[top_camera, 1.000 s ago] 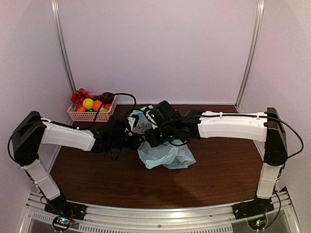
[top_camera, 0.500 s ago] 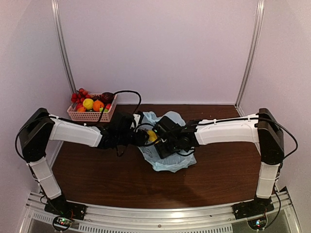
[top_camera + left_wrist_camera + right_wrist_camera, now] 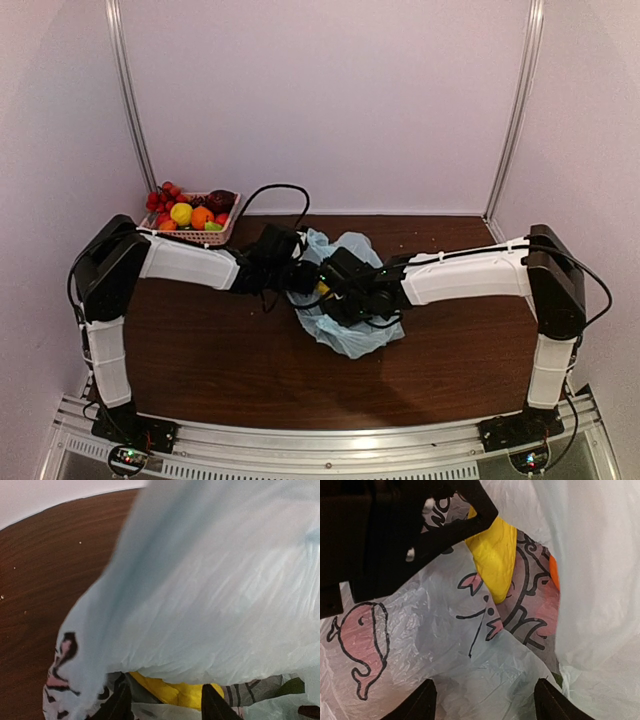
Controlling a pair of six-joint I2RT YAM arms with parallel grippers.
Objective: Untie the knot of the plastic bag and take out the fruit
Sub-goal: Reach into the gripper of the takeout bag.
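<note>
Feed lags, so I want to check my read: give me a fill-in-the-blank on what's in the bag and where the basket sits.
The biggest fruit piece showing inside the plastic bag is ___. At the bag flap's edge beside it, a sliver of ___ shows. The pink basket sits at the table top's far ___ corner.
Missing: yellow; orange; left.

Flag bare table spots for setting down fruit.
Free: the table in front of the plastic bag, toward the near edge, and right of the bag. Crowded: around the bag itself; the back-left corner holds the pink basket.
</note>
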